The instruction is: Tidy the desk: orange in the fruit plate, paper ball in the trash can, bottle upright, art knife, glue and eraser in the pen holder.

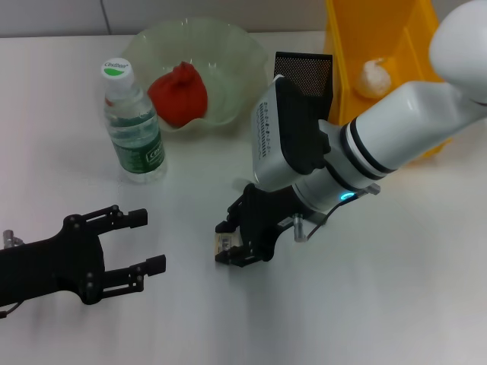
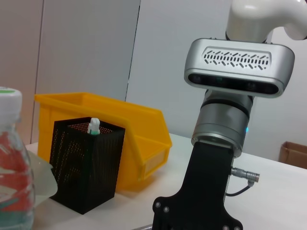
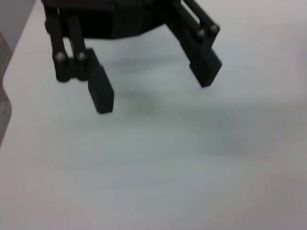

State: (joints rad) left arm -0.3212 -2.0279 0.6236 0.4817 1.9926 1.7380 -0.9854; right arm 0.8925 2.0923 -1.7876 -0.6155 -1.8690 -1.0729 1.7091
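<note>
Right gripper [image 1: 237,245], low centre of the head view, is closing on a small pale thing [image 1: 224,243] (the eraser, I'd judge) — next, carry it to the pen holder [image 1: 303,73] — left gripper [image 1: 141,242] idles open, lower left.

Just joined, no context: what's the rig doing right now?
Desk tidy, mostly done. The orange sits in the fruit plate, the paper ball in the yellow bin, the bottle upright. The right gripper is down at the table over a small pale item, possibly the eraser; whether it grips it is unclear. The left gripper waits open, empty, nearby.
</note>
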